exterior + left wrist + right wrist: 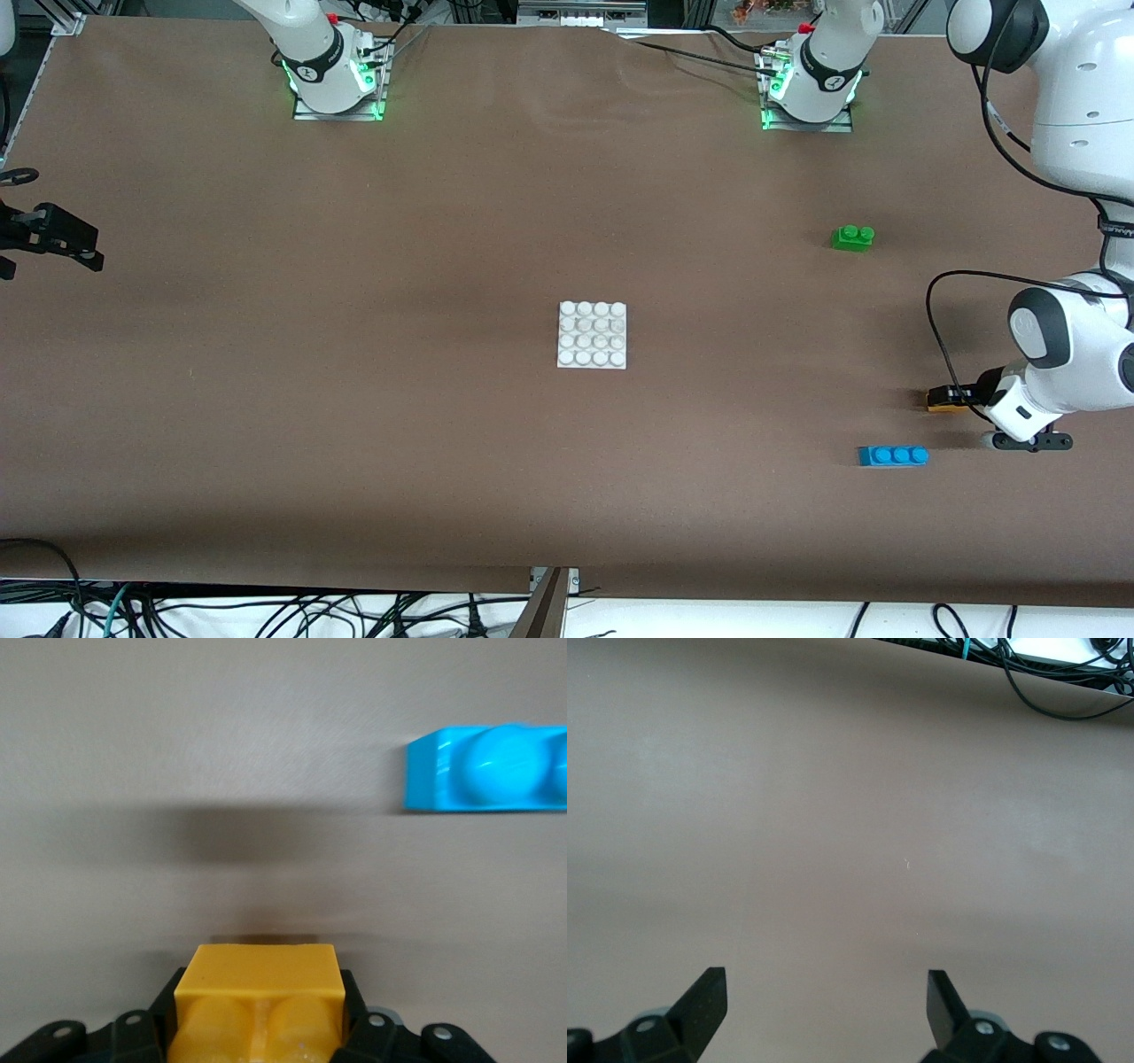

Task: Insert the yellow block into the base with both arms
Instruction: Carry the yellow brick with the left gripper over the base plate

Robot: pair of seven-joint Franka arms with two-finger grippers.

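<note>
The yellow block (pixel 942 400) lies low at the table surface near the left arm's end, between the fingers of my left gripper (pixel 955 395). In the left wrist view the yellow block (pixel 259 983) fills the gap, and my left gripper (pixel 260 997) is shut on it with black fingers tight on both sides. The white studded base (pixel 592 335) rests flat at the table's middle, apart from both grippers. My right gripper (pixel 81 251) waits at the right arm's end of the table. In its own view my right gripper (pixel 824 981) stands open over bare brown table.
A blue three-stud brick (pixel 893 455) lies beside the yellow block, nearer to the front camera; the blue brick (pixel 487 769) also shows in the left wrist view. A green two-stud brick (pixel 852 237) sits farther from the camera. Cables (pixel 1063 673) hang past the table's edge.
</note>
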